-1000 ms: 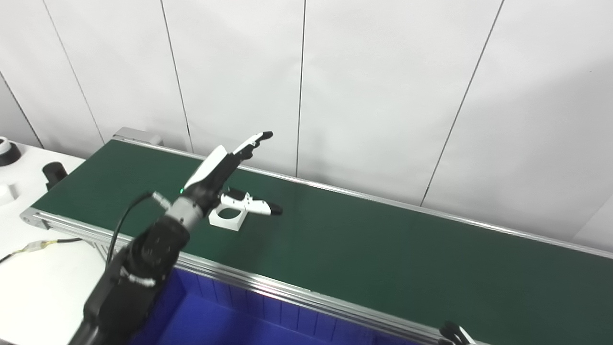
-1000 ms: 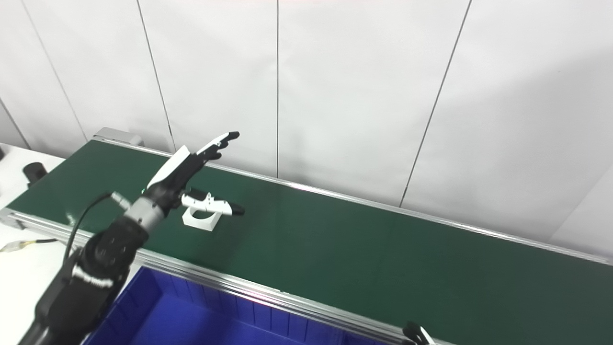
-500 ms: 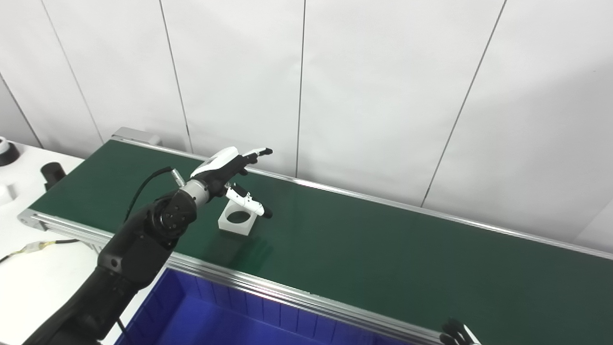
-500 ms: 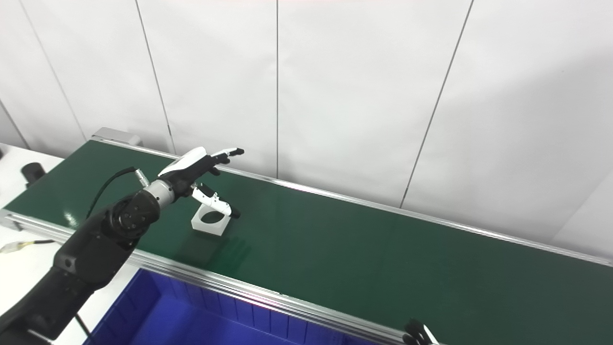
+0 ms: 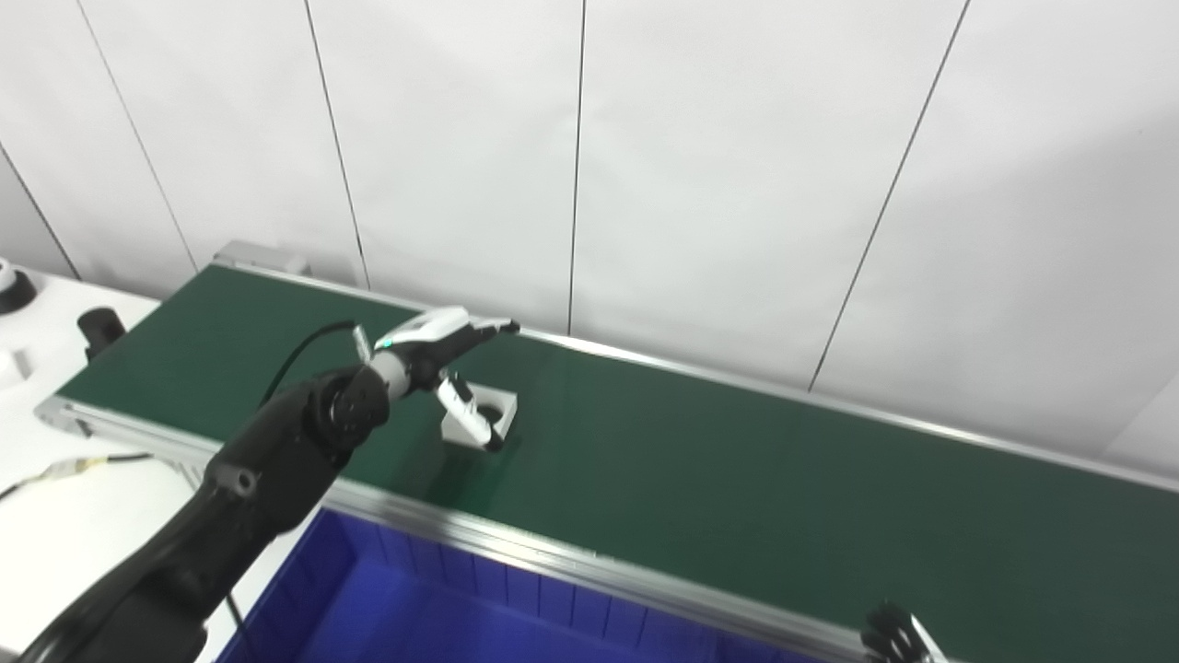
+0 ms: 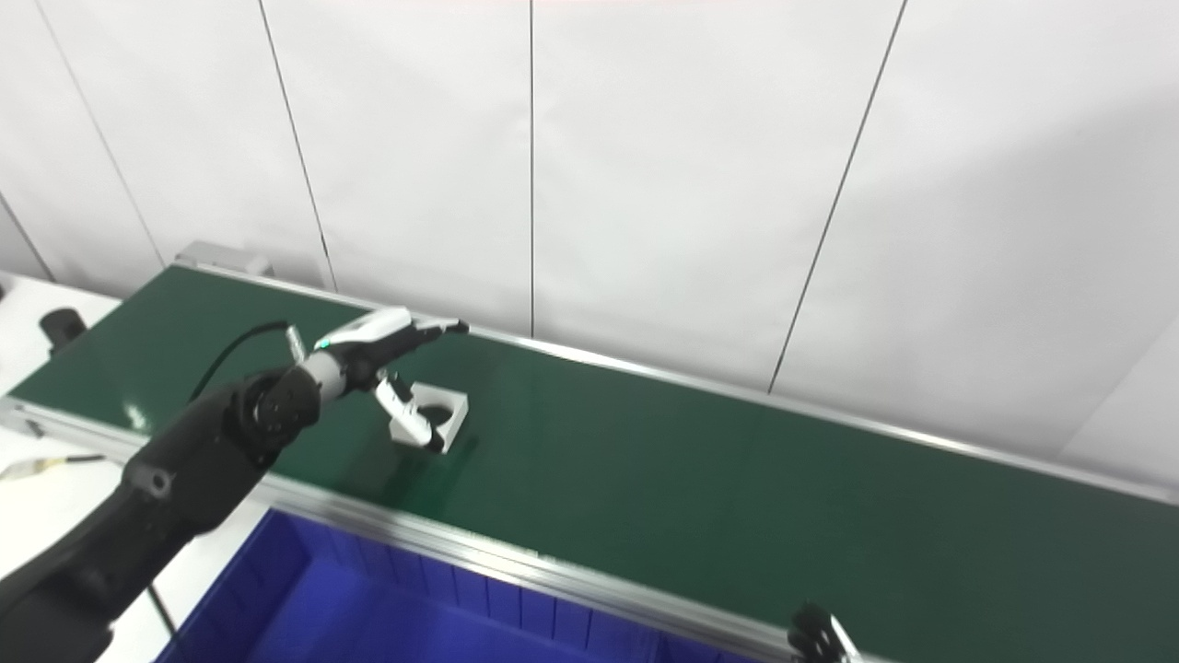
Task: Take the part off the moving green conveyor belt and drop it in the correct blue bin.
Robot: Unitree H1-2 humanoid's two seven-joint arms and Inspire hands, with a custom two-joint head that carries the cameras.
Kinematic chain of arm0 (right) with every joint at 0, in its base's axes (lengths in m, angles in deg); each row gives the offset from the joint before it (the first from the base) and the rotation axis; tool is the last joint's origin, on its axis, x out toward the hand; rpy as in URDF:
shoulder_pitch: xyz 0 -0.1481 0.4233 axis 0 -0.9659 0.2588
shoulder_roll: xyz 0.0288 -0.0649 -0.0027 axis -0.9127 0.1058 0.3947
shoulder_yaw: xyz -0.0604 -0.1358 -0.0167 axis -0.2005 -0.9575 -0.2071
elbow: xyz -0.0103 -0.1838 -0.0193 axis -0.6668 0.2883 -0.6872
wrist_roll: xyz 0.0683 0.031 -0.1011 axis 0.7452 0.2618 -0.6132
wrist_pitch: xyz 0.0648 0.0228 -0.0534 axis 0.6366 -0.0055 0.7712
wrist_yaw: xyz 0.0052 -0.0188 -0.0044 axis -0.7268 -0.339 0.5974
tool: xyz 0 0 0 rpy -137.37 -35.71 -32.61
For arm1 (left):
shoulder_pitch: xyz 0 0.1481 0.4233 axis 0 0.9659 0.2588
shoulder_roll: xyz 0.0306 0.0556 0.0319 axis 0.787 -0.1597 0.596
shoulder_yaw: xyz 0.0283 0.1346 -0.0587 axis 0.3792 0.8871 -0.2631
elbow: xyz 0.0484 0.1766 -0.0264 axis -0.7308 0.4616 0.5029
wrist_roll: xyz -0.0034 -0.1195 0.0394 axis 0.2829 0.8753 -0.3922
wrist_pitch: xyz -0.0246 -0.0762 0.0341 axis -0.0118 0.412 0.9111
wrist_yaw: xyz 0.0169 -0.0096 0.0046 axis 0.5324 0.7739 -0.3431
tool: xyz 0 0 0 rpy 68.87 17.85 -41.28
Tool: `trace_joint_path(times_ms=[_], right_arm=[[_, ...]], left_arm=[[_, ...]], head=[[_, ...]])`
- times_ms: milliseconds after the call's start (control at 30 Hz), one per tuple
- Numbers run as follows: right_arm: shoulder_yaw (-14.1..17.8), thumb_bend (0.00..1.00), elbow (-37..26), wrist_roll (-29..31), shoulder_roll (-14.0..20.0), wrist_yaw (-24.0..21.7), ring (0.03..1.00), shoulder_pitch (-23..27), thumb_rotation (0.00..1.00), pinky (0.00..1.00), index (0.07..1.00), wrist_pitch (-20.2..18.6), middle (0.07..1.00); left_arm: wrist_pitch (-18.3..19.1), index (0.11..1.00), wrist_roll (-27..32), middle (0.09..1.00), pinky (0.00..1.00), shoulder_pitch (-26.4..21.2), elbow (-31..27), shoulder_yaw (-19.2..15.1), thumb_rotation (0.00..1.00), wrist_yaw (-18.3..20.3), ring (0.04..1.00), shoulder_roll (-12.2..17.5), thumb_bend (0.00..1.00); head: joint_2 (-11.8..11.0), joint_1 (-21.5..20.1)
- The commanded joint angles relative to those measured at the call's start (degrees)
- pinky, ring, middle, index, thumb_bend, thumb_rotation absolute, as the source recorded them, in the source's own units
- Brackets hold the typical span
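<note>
Left hand (image 5: 440, 345) spread over the white block (image 5: 481, 416), thumb draped down its near face, not clamped. Block sits on the green belt (image 5: 700, 479), beyond the blue bin (image 5: 442, 608). Right hand (image 5: 898, 635) barely in frame, can't tell.

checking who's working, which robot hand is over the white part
The left robot hand: it reaches out over the white part on the belt. The right robot hand only peeks in at the bottom edge.

No text, label, number or sign can be read anywhere.
</note>
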Motion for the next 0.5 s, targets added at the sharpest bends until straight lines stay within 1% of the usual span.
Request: trace_joint_path(times_ms=[0,133,233,333,467], right_arm=[[0.3,0.81,-2.4,1.2,0.4,-0.4,0.866,0.0,0.31,0.81,0.92,3.0,0.89],[0.4,0.81,-2.8,1.8,0.4,-0.8,0.871,-0.2,0.32,0.83,0.921,3.0,0.889],[0.5,0.8,-3.0,2.3,0.5,-1.0,0.872,-0.4,0.32,0.84,0.924,3.2,0.893],[0.6,0.79,-3.4,2.6,0.6,-1.2,0.873,-0.6,0.33,0.84,0.927,3.3,0.895],[0.6,0.78,-4.1,3.5,0.6,-1.5,0.868,-1.2,0.32,0.84,0.925,3.2,0.894]], left_arm=[[-0.9,0.95,-1.6,0.995,0.98,-3.1,-0.8,0.3,0.21,-1.9,0.998,1.5,1.0],[-0.7,0.957,-3.3,1.0,0.98,-2.8,-0.8,1.5,0.21,-1.6,1.0,1.4,1.0],[-0.3,0.96,-4.5,1.0,1.0,-2.9,0.0,2.4,0.21,-2.0,1.0,0.7,1.0],[-0.6,0.961,-5.6,1.0,1.0,-3.0,1.3,3.0,0.21,-3.3,1.0,-0.2,1.0],[-0.4,0.961,-8.0,1.0,1.0,-3.2,2.9,4.1,0.18,-6.7,1.0,-1.9,0.99]], head=[[0.0,0.1],[0.1,0.4],[0.2,0.7],[0.5,0.7],[0.8,0.8]])
